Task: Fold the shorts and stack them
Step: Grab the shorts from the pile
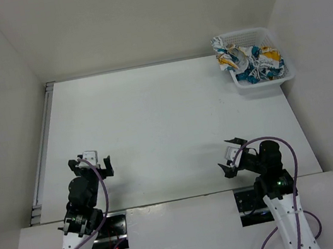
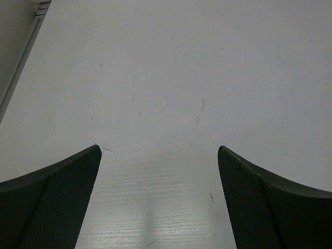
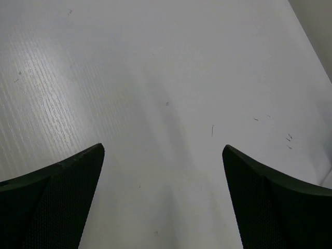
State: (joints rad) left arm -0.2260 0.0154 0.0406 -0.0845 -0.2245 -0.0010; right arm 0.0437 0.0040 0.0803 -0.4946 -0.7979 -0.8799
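The shorts, white fabric with teal, orange-yellow and black print, lie crumpled in a white mesh basket at the table's far right corner. They show only in the top view. My left gripper is open and empty near the front left of the table; its wrist view shows only bare table between the fingers. My right gripper is open and empty near the front right, far from the basket; its wrist view shows only bare table too.
The white table is enclosed by white walls at the back and both sides. A metal rail runs along its left edge, also seen in the left wrist view.
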